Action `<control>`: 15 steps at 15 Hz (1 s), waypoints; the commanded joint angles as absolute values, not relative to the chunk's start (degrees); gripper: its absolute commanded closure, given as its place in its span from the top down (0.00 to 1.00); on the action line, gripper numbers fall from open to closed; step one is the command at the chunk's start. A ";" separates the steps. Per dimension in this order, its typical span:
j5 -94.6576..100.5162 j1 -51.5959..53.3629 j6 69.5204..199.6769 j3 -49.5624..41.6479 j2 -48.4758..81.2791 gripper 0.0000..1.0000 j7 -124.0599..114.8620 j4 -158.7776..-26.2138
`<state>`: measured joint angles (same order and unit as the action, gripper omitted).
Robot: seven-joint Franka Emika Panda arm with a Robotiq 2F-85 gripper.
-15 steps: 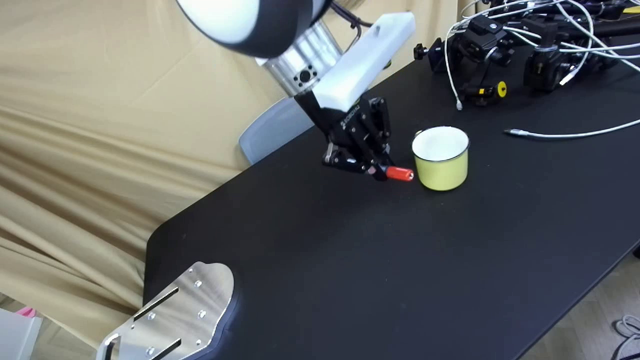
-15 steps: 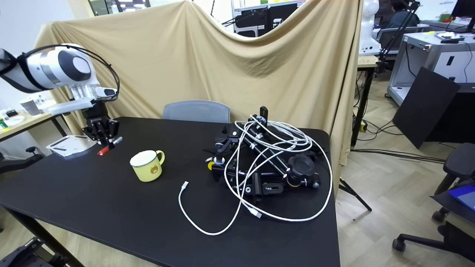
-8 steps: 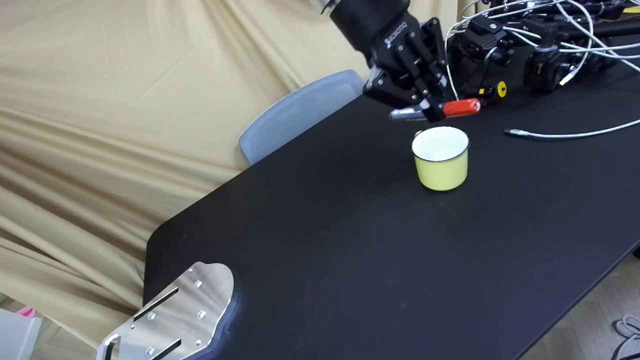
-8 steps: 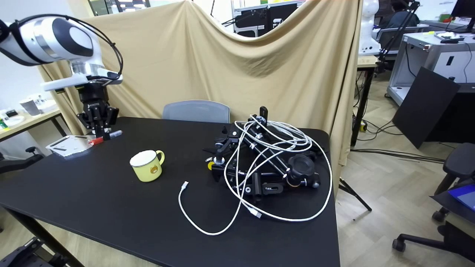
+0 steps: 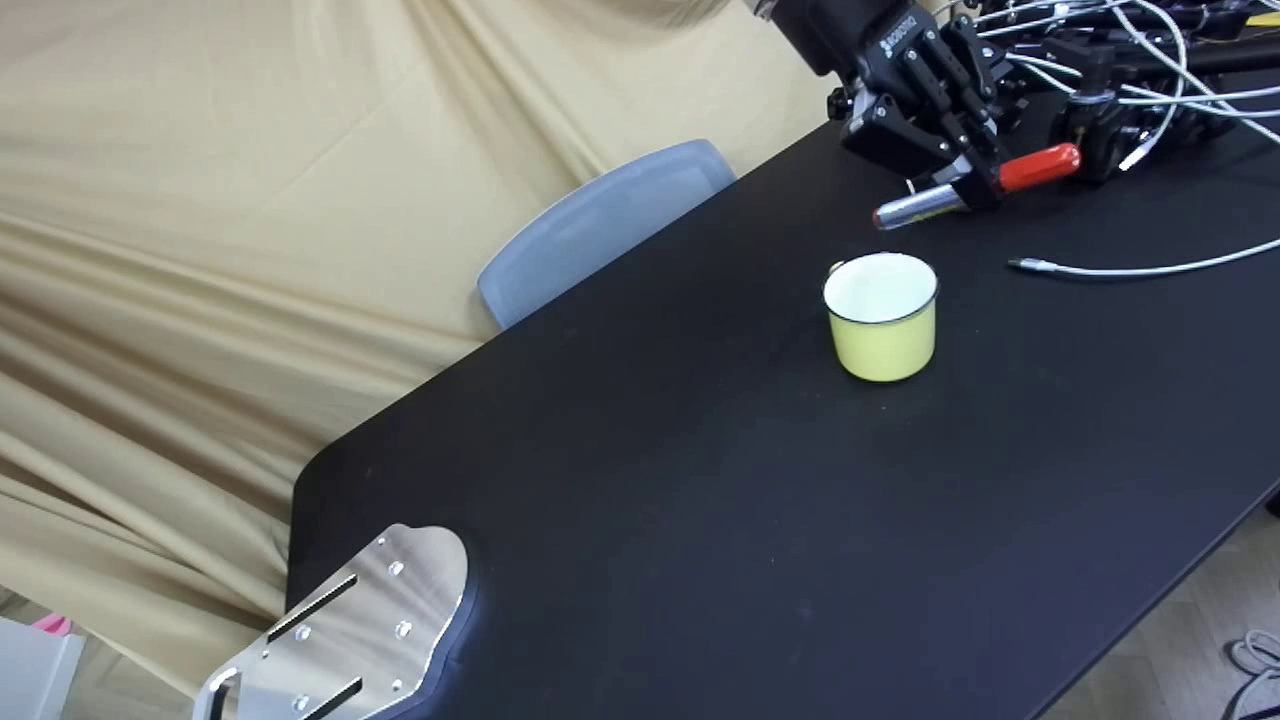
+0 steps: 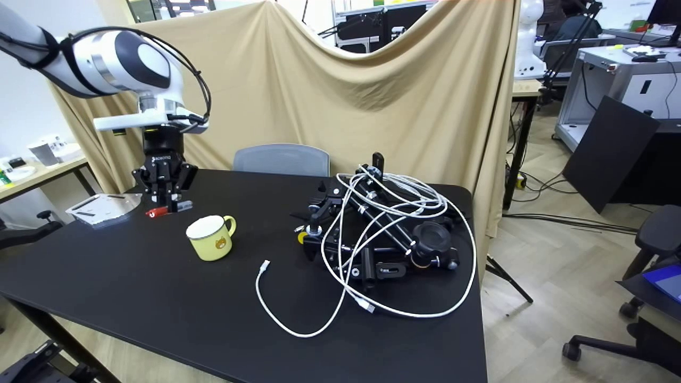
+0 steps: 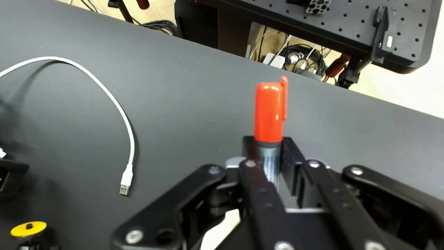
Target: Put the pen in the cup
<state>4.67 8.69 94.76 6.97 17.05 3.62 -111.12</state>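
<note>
My gripper is shut on the pen, which lies crosswise in its fingers, roughly level. The pen's red cap sticks out on one side and its silver-grey barrel on the other. The wrist view shows the fingertips against the barrel just below the red cap. The pale yellow cup, white inside, stands upright on the table. In an exterior view the gripper is left of and slightly higher than the cup. A pale patch behind the gripper linkage in the wrist view may be the cup.
A white cable lies on the black table beyond the cup, its plug visible in the wrist view. Black tripod gear with coiled cable stands at the table's end. A metal plate is on the table, a grey chair behind it.
My gripper, holding the pen throughout, has moved up past the cup in an exterior view, and rightward over the last half second in an exterior view. The cup has not moved.
</note>
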 commanded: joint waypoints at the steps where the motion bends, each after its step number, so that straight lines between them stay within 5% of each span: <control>1: 5.32 8.45 92.41 7.10 20.80 0.05 5.08 -108.37; 15: 4.01 8.69 89.58 7.12 32.42 0.05 5.41 -97.60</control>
